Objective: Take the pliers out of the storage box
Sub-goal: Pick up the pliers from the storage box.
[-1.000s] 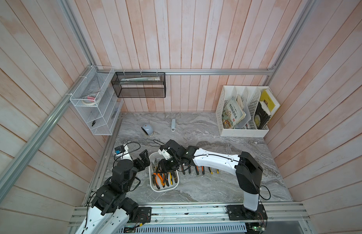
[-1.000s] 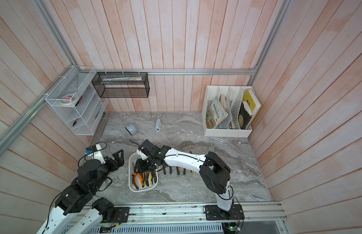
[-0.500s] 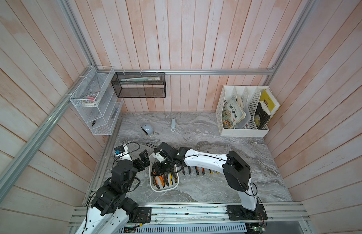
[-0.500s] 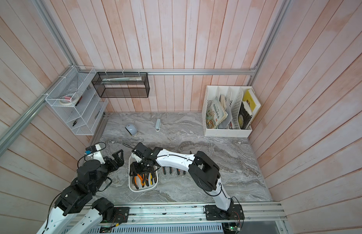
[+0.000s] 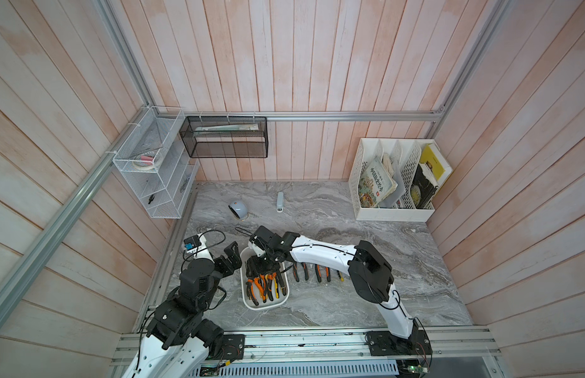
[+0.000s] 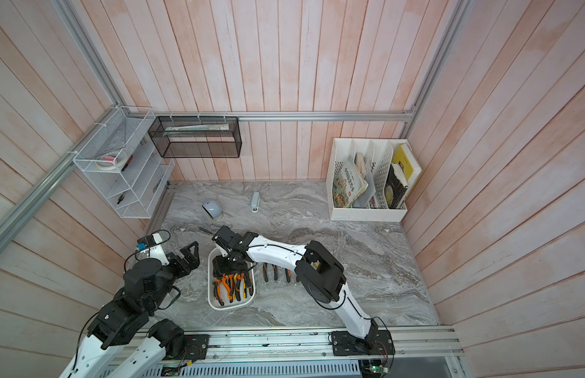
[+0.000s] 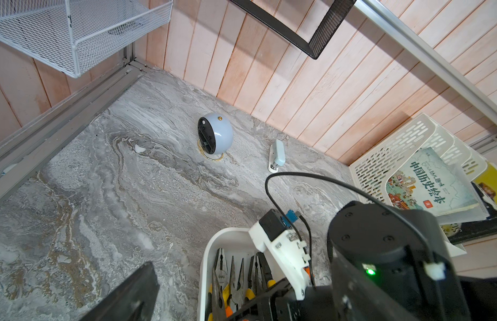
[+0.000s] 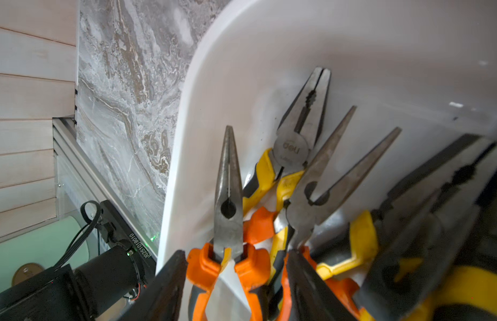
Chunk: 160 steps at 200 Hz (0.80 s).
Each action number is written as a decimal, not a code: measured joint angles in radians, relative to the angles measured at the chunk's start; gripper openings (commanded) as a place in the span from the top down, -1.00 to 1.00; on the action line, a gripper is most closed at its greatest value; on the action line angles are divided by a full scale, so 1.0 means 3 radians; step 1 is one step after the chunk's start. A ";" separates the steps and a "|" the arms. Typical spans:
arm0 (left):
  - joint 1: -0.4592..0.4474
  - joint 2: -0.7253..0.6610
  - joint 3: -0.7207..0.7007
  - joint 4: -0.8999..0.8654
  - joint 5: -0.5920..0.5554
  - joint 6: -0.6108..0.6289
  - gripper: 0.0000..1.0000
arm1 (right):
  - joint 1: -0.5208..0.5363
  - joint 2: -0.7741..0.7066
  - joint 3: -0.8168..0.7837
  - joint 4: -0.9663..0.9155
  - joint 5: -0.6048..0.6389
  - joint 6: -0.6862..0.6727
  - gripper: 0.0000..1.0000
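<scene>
The white storage box [image 5: 265, 306] [image 6: 231, 308] lies on the marble table with several pliers [image 5: 264, 285] [image 6: 230, 285] inside. More pliers [image 5: 312, 272] [image 6: 278, 271] lie in a row on the table just right of it. My right gripper [image 5: 261, 264] [image 6: 227, 262] reaches down into the box's far end. In the right wrist view the right gripper [image 8: 236, 258] is open, with its fingers on either side of the handles of orange long-nosed pliers [image 8: 228, 194]. My left gripper [image 5: 231, 259] [image 6: 189, 254] hovers open and empty just left of the box.
At the back of the table stand a round pale-blue gadget [image 5: 238, 208] and a small stapler [image 5: 279, 202]. A white file rack [image 5: 392, 196] with books fills the back right corner. On the walls hang a white wire shelf [image 5: 153, 170] and a black mesh basket [image 5: 225, 139].
My right gripper has moved from just above the box's far end down among the pliers, and its jaws have widened. The left arm has not moved.
</scene>
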 measured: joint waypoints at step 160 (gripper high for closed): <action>0.0000 0.0000 0.0000 0.0000 -0.0020 0.0000 -0.99 | 0.0005 0.0441 0.0711 -0.0559 0.0112 -0.0248 0.02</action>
